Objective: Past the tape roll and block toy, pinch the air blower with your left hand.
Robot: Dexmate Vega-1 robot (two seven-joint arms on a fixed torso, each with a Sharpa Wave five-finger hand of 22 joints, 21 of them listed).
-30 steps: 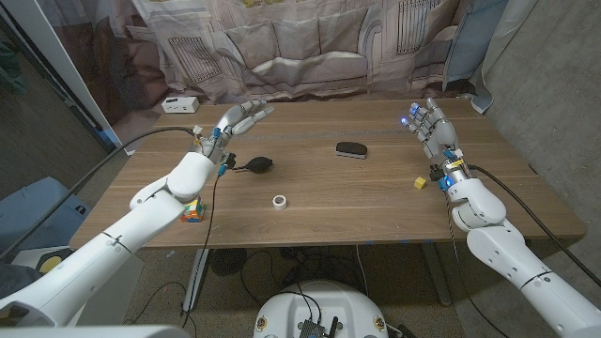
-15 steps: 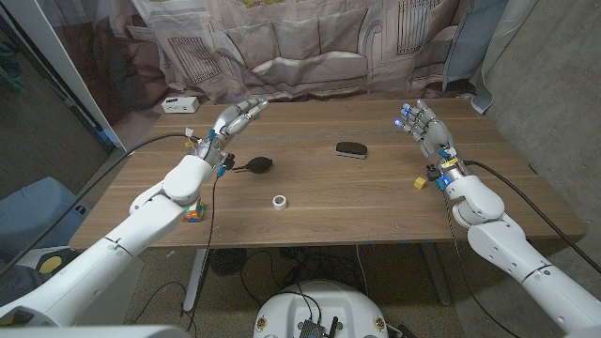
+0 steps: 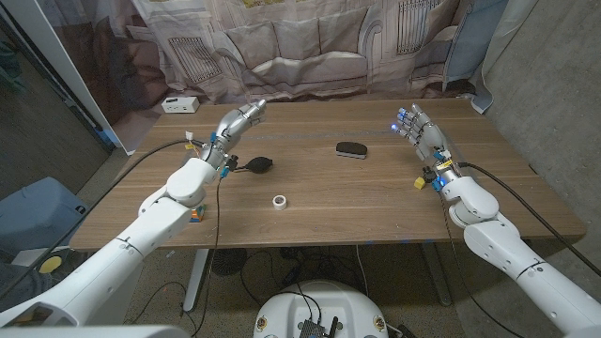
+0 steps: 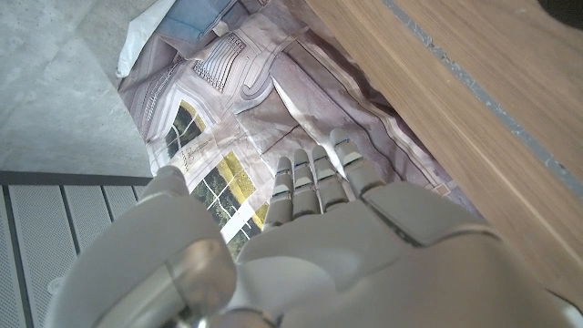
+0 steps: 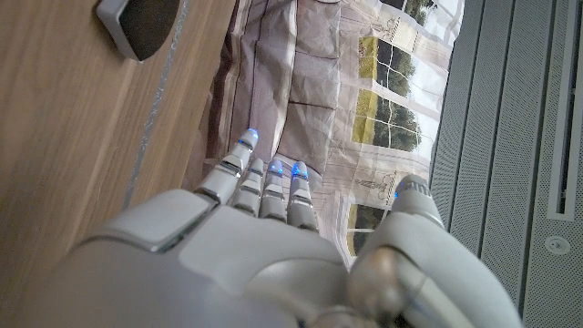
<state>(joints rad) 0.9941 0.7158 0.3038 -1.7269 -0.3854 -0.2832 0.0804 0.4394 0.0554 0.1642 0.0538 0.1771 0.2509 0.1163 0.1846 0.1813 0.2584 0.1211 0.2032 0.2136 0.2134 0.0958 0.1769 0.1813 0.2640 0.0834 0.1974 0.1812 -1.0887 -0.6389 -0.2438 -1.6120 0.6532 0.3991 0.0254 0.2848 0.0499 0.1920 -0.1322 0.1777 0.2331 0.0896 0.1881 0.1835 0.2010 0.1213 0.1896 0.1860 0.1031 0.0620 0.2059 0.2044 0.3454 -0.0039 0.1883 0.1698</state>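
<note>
The air blower [image 3: 258,163] lies left of centre on the table [image 3: 376,202], and our left hand [image 3: 235,125] hangs above it, fingers wide, holding nothing. Right hand [image 3: 420,130] spread too. Risk: we drop short and nudge the bulb rolling away.

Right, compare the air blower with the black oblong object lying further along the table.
The air blower is a rounded bulb tapering to a thin nozzle; the black oblong object is a low, flat oval with a pale rim. The air blower lies just beside the left hand, while the black oblong object sits near the table's middle, apart from both hands. Both are black and rest untouched on the wooden table.
</note>
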